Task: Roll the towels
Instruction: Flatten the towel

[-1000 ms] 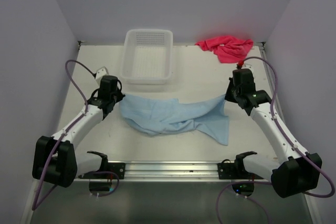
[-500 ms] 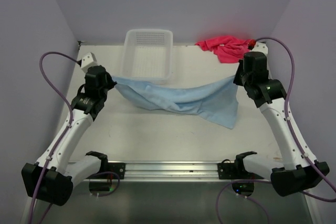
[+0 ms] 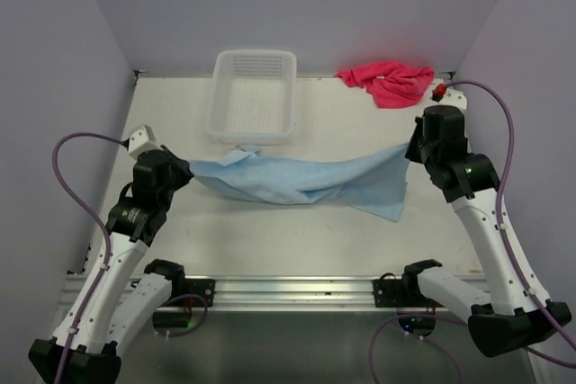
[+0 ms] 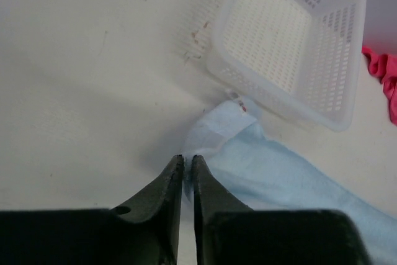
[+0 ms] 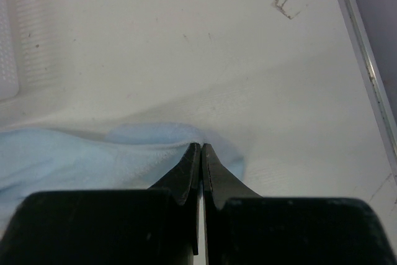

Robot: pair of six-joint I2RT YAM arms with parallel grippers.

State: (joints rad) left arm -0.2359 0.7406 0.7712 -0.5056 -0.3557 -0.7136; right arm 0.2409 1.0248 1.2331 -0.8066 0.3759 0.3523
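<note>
A light blue towel (image 3: 306, 182) stretches as a long sagging band across the table in front of the basket. My left gripper (image 3: 189, 173) is shut on its left corner; the left wrist view shows blue cloth (image 4: 279, 172) pinched between the nearly touching jaws of this gripper (image 4: 188, 158). My right gripper (image 3: 409, 146) is shut on the towel's right corner, its jaws pressed together on the cloth edge (image 5: 74, 153) at the tips (image 5: 201, 146). A loose flap hangs down at the right end. The pink-red towel (image 3: 389, 81) lies crumpled at the back right, apart from both grippers.
A white mesh basket (image 3: 216, 96) stands at the back centre, its near rim (image 4: 291, 113) just beyond the blue towel's left corner. Grey walls close the table on three sides. A metal rail (image 3: 297, 290) with the arm bases runs along the near edge.
The blue towel stayed held between both grippers. Both arms first swung outward and back; now the left arm has drawn nearer, bringing the towel lower before the basket.
</note>
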